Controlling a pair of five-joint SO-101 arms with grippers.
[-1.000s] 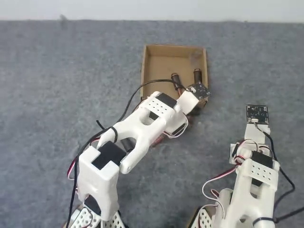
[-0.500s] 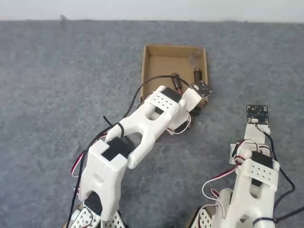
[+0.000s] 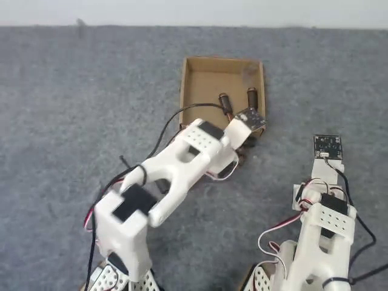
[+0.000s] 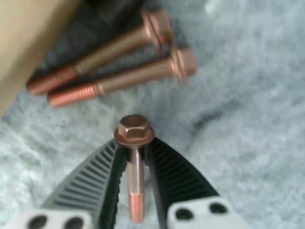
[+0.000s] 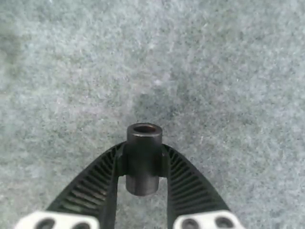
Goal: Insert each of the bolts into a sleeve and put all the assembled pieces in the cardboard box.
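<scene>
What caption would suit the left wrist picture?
Left gripper clamps a copper bolt; two more bolts lie on grey carpet beyond.

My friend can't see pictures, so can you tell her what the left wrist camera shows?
The left end effector grips a copper bolt by its shank. Past it, two more bolts lie side by side on grey carpet, near the cardboard box.

We saw a coppery, faintly glossy metal bolt (image 4: 135, 167). The ribbed black fingers (image 4: 95, 176) of the left claw (image 4: 135, 144) looked like matt plastic. The sleeve (image 5: 143, 160) was dark, dull metal, the surface (image 3: 60, 91) was rough grey carpet, and the cardboard box (image 3: 209, 77) was matt brown.
</scene>
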